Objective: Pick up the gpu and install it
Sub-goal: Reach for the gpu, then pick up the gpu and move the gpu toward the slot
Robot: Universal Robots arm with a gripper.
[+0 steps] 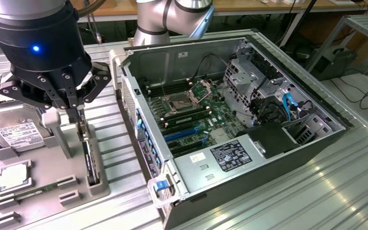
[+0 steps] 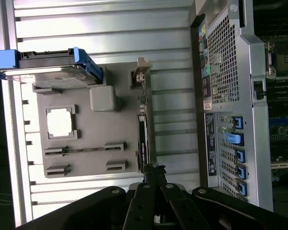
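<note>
The gpu (image 1: 90,160) stands edge-on in a slot of the grey holder block (image 1: 50,167), a thin dark card with its metal bracket at the far end. In the wrist view the gpu (image 2: 142,129) runs along the edge of the holder block (image 2: 91,143) nearest the computer. My gripper (image 1: 76,117) hangs above the far end of the card, its fingers drawn together with nothing between them. In the wrist view my gripper (image 2: 151,171) sits over one end of the card, apart from it.
The open computer case (image 1: 235,120) lies at the exterior view's right, motherboard and blue slots exposed; its rear panel (image 2: 230,96) faces the holder. A hard drive (image 1: 15,132) with a blue caddy (image 2: 53,64) and a square chip (image 2: 61,120) also rest in the holder.
</note>
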